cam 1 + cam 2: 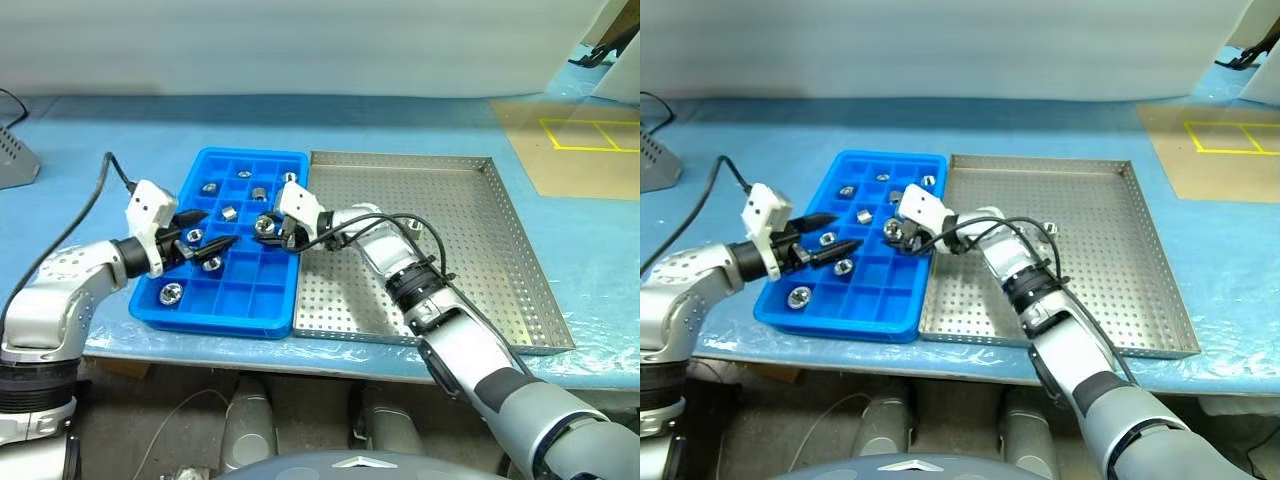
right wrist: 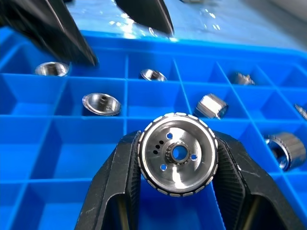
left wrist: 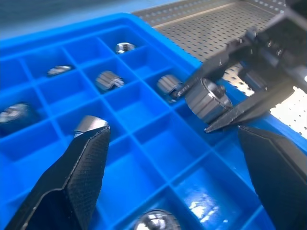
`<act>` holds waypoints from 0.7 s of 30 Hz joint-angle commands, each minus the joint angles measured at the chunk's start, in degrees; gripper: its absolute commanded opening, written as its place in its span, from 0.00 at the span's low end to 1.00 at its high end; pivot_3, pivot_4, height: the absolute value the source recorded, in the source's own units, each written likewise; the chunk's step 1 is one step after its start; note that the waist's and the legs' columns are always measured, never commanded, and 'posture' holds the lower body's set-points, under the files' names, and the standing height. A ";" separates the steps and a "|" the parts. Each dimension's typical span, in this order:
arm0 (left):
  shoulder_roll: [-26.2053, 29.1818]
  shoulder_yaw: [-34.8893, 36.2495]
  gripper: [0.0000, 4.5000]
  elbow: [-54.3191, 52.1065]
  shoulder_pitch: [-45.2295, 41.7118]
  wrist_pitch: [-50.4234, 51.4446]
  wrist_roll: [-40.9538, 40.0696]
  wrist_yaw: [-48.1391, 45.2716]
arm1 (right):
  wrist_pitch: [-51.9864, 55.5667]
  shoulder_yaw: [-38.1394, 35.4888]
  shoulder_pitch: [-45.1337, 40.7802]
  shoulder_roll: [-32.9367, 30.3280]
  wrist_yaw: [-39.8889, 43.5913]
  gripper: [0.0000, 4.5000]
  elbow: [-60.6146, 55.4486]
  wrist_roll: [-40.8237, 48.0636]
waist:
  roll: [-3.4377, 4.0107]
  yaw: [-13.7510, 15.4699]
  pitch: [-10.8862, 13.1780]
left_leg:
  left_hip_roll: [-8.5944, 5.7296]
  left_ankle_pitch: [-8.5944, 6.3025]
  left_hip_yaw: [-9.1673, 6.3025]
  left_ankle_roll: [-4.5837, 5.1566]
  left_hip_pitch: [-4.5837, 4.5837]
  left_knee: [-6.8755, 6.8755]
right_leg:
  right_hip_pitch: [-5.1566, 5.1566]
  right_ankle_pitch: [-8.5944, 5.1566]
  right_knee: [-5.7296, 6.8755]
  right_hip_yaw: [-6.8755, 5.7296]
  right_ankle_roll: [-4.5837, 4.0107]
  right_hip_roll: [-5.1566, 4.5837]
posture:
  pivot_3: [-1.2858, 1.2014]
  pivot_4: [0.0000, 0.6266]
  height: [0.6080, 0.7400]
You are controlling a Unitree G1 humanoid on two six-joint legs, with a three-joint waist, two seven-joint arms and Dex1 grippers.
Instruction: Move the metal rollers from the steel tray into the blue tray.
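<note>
The blue tray (image 1: 262,300) lies left of the steel tray (image 1: 470,230), their long sides touching. My right gripper (image 1: 266,228) reaches leftward over the blue tray's right columns and is shut on one metal roller (image 2: 178,153), a shiny ribbed cylinder with a centre hole, held above the compartments. From the left, my left gripper (image 1: 218,228) hovers open over the tray's middle with nothing between its fingers (image 3: 88,158). Its tips point toward the held roller (image 3: 207,99). Several other rollers (image 1: 171,293) rest in separate compartments.
The steel tray's perforated floor (image 1: 450,200) stretches right of my right arm. A grey device (image 1: 15,160) sits at the far left of the blue-covered table. At the back right lies a brown board (image 1: 575,150) with yellow tape marks. The table's front edge runs just below both trays.
</note>
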 commanded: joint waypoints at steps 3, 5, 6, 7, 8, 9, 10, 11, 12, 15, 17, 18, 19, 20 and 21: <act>3.48 4.45 0.99 1.61 -0.71 -1.70 -0.51 -0.57 | -3.66 -1.32 -2.47 3.56 -1.60 0.36 1.76 -0.32 | 0.00 -0.03 0.00 | 0.02 0.00 0.00 0.00 -0.01 -0.03 | -0.01 -0.04 -0.01 -0.02 -0.05 0.02 | 0.58 0.24 1.00; 4.11 5.03 0.99 3.12 -0.93 -1.92 -0.43 -0.78 | -4.43 -1.11 -2.59 4.41 -3.12 0.36 3.34 -1.32 | 0.00 -0.01 0.00 | 0.02 0.00 0.00 0.00 -0.01 -0.03 | 0.00 -0.04 -0.02 -0.03 -0.05 0.02 | 0.58 0.24 1.00; 4.32 5.01 0.99 3.36 -0.92 -1.95 -0.46 -0.97 | -4.78 -1.14 -2.69 4.84 -3.63 0.36 4.03 -1.63 | 0.00 -0.02 0.00 | 0.03 0.00 0.00 -0.01 -0.01 -0.03 | -0.01 -0.04 -0.02 -0.03 -0.05 0.02 | 0.58 0.24 1.00; 4.43 4.89 0.99 3.44 -0.93 -1.93 -0.54 -1.10 | -5.13 -1.17 -2.82 5.15 -4.04 0.36 4.62 -1.94 | 0.00 0.00 0.00 | 0.03 0.00 0.00 -0.01 -0.01 -0.03 | 0.00 -0.04 -0.02 -0.04 -0.05 0.02 | 0.57 0.24 1.00; 4.37 4.52 0.99 3.24 -1.04 -1.82 -0.67 -1.14 | -5.16 -1.42 -2.99 5.48 -4.10 0.36 5.01 -1.85 | 0.00 0.04 0.00 | 0.03 0.00 -0.01 -0.01 -0.01 -0.03 | 0.00 -0.04 -0.01 -0.05 -0.06 0.02 | 0.57 0.24 1.00; 4.24 4.05 0.99 3.04 -1.21 -1.75 -0.74 -1.18 | -5.27 -1.62 -3.16 5.70 -4.15 0.36 5.35 -1.87 | -0.01 0.05 0.00 | 0.03 0.01 0.00 -0.02 -0.01 -0.03 | 0.00 -0.04 0.00 -0.05 -0.05 0.01 | 0.57 0.24 1.00; 4.10 3.69 0.99 2.91 -1.38 -1.71 -0.75 -1.14 | -5.44 -1.73 -3.31 5.79 -4.23 0.36 5.62 -1.95 | -0.01 0.05 0.00 | 0.03 0.01 -0.01 -0.02 0.00 -0.03 | 0.01 -0.04 0.02 -0.05 -0.06 0.01 | 0.57 0.24 1.00; 3.95 3.40 0.99 2.83 -1.56 -1.64 -0.78 -1.11 | -5.63 -1.78 -3.44 5.83 -4.36 0.36 5.86 -2.09 | 0.00 0.05 0.00 | 0.03 0.01 -0.01 -0.02 0.01 -0.03 | 0.01 -0.04 0.03 -0.05 -0.05 0.01 | 0.57 0.24 1.00; 3.64 2.95 0.99 2.70 -1.89 -1.49 -0.89 -1.09 | -5.83 -1.83 -3.60 5.81 -4.50 0.36 6.19 -2.22 | -0.01 0.05 0.00 | 0.04 0.01 -0.01 -0.03 0.01 -0.03 | 0.01 -0.04 0.05 -0.05 -0.06 0.01 | 0.57 0.24 1.00; 2.73 1.01 0.99 1.79 -2.49 -1.17 -0.97 -1.24 | -8.04 -2.34 -3.90 5.44 -5.57 0.36 7.81 -2.49 | 0.00 0.04 0.00 | 0.04 0.02 -0.02 -0.04 0.05 -0.03 | 0.01 -0.04 0.11 -0.04 -0.06 0.01 | 0.57 0.24 1.00; 2.38 0.27 0.99 1.37 -2.84 -0.94 -1.07 -1.05 | -7.97 -2.62 -3.98 5.21 -5.55 0.59 8.20 -2.48 | -0.01 0.00 0.00 | 0.03 0.03 -0.02 -0.06 0.05 -0.03 | 0.01 -0.04 0.12 -0.04 -0.06 0.01 | 0.57 0.24 1.00; 2.24 -0.06 0.99 1.14 -3.05 -0.73 -1.23 -1.01 | -6.59 -2.97 -4.04 5.15 -4.92 0.66 8.16 -2.10 | -0.01 -0.01 0.00 | 0.04 0.03 -0.01 -0.06 0.05 -0.03 | 0.00 -0.04 0.13 -0.04 -0.06 0.01 | 0.57 0.24 1.00; 2.13 -0.31 0.99 0.93 -3.24 -0.61 -1.41 -1.03 | -5.35 -3.56 -4.14 5.08 -4.39 0.73 7.90 -1.46 | -0.01 -0.02 0.00 | 0.04 0.03 -0.02 -0.07 0.05 -0.03 | 0.00 -0.04 0.13 -0.04 -0.06 0.02 | 0.57 0.24 1.00; 2.07 -0.46 0.99 0.81 -3.35 -0.54 -1.52 -1.05 | -4.56 -4.04 -4.20 5.06 -3.96 0.73 7.69 -1.01 | -0.01 -0.02 0.00 | 0.05 0.04 -0.01 -0.07 0.05 -0.03 | 0.00 -0.04 0.15 -0.04 -0.07 0.02 | 0.57 0.24 1.00; 1.97 -0.71 0.99 0.71 -3.54 -0.41 -1.68 -1.09 | -4.61 -4.66 -4.13 4.69 -4.13 0.73 6.96 -0.75 | -0.01 -0.04 0.00 | 0.05 0.04 -0.01 -0.09 0.05 -0.03 | 0.00 -0.05 0.15 -0.04 -0.07 0.02 | 0.56 0.24 1.00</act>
